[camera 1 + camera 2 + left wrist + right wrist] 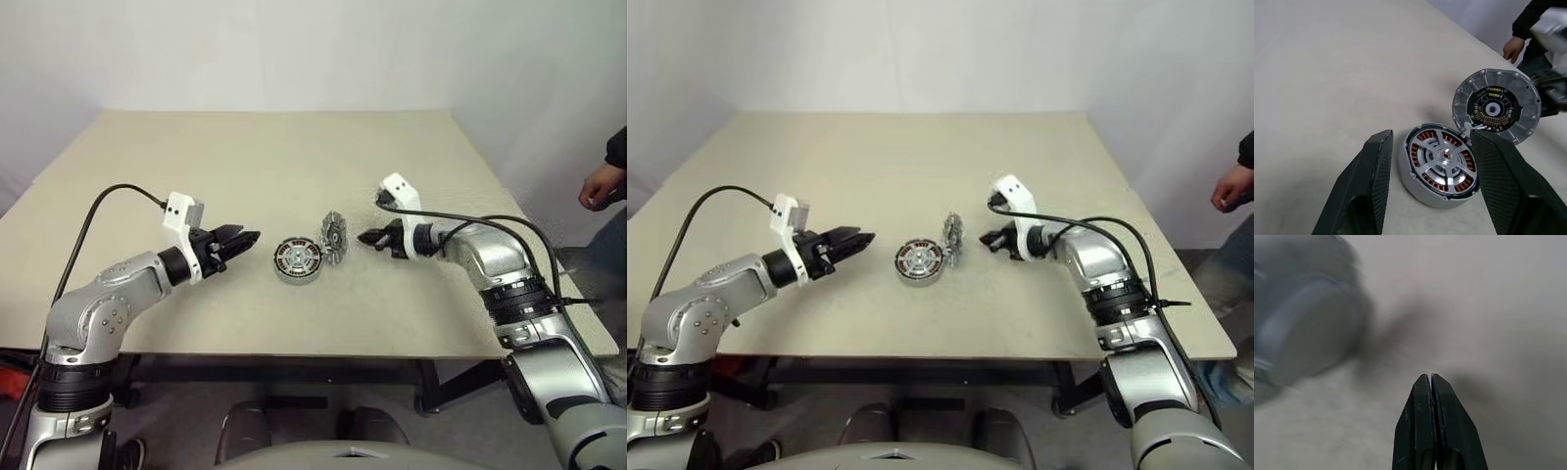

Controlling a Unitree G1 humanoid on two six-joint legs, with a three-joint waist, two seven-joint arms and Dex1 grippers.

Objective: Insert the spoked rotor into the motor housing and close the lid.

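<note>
On the table [294, 166], the motor housing [297, 260] holds the spoked rotor [1442, 160]; the lid [334, 238] stands propped on edge at its three o'clock. My left gripper [245, 239] is spread empty at nine, my right gripper [366, 237] clenched empty beyond the lid. A careless nudge might tip it askew. A person's hand [600, 184] waits far right.

We see even, diffuse lighting on the table [294, 157], with soft shadows and no glare. In the right wrist view, the lid [1298, 318] appears heavily blurred.
</note>
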